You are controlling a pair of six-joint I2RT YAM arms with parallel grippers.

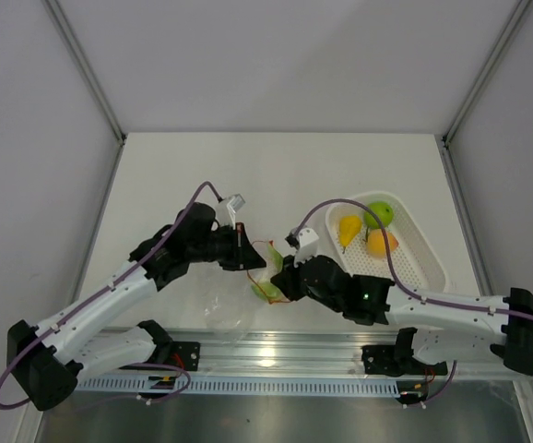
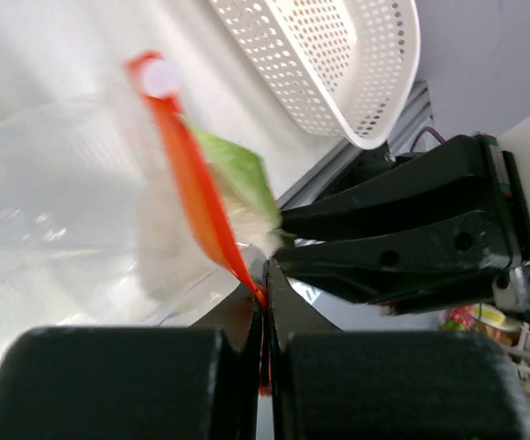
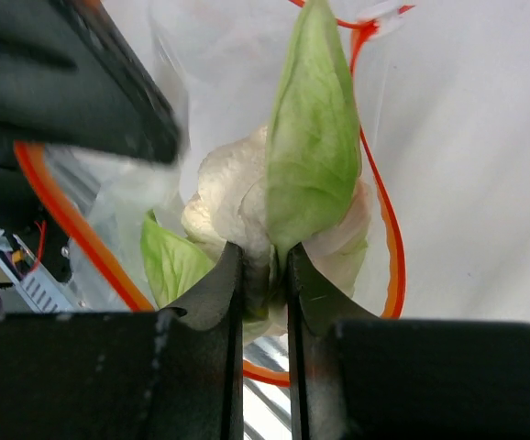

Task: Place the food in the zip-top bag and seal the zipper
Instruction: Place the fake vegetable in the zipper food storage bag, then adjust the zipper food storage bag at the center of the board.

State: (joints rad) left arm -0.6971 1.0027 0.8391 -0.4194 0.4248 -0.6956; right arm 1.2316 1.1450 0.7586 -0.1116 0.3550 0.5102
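My left gripper [image 2: 265, 275] is pressed together on the thin red-orange zipper strip [image 2: 196, 192] of the clear crinkly plastic bag [image 2: 45, 211], which is held up between my arms. My right gripper [image 3: 265, 261] pinches a whitish toy piece with green leaves [image 3: 311, 137], the strip looping around it. Further right, the white perforated basket [image 1: 430, 268] holds a yellow pear [image 1: 349, 228], green apple [image 1: 379, 214] and orange round fruit [image 1: 380, 242].

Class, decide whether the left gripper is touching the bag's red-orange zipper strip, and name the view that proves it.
Touching. The left wrist view shows the left gripper pinching the zipper strip between its closed fingers, no gap.
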